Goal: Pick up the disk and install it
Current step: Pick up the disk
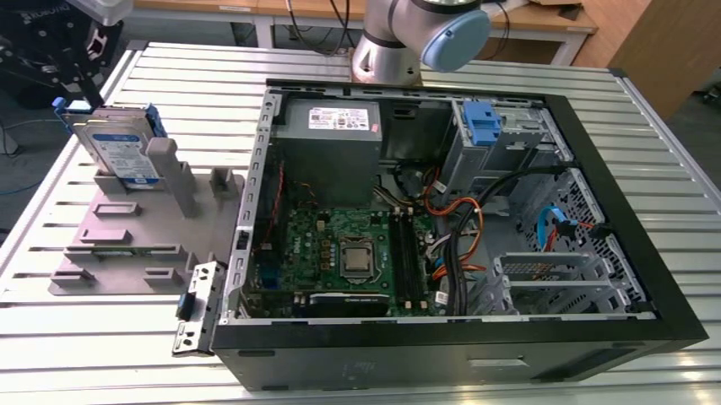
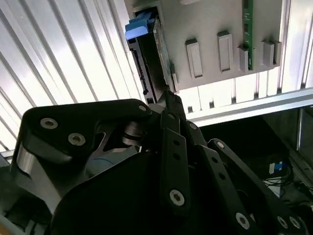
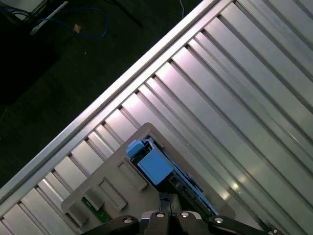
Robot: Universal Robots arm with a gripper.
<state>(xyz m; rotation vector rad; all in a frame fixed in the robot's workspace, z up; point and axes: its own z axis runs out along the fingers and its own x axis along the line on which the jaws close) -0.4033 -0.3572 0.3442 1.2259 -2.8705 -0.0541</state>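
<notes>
In grey rack (image 1: 124,253), disk (image 1: 118,145) stands upright, just beneath claw (image 1: 77,94).

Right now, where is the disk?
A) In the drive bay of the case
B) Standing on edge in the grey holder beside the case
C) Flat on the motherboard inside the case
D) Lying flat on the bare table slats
B: in the exterior view the disk stands on edge in the grey holder, outside the open computer case, on the exterior view's left of it.

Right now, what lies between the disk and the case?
In the exterior view, upright posts of the grey fixture holding the disk stand between it and the case.
</notes>
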